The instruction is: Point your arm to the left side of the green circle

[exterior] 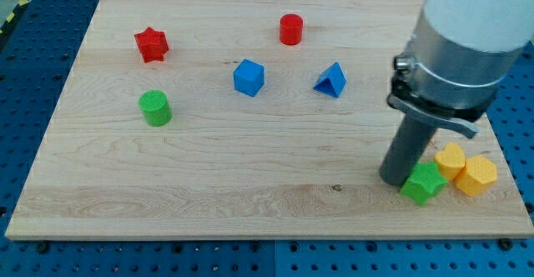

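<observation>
The green circle (pixel 155 108), a short green cylinder, stands on the wooden board (pixel 250 177) at the view's left. My rod comes down at the view's right and my tip (pixel 393 179) rests on the board, touching or just left of a green star block (pixel 422 183). The tip is far to the right of the green circle and lower in the view.
A red star (pixel 151 44) lies above the green circle. A red cylinder (pixel 290 29) stands near the top. A blue cube-like block (pixel 249 78) and a blue triangle (pixel 331 80) lie mid-board. Two yellow blocks (pixel 451 159) (pixel 476 176) sit by the green star at the right edge.
</observation>
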You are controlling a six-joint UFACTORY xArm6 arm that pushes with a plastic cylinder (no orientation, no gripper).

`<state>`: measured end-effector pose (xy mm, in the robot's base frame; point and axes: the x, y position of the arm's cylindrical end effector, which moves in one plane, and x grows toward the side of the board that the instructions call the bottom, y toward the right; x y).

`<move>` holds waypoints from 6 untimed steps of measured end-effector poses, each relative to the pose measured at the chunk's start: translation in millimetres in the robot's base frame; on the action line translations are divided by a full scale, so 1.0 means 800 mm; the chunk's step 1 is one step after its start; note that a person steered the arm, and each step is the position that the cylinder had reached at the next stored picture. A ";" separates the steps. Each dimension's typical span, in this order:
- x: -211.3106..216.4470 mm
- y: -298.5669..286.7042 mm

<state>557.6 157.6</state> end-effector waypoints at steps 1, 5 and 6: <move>0.000 0.010; -0.064 -0.436; -0.109 -0.476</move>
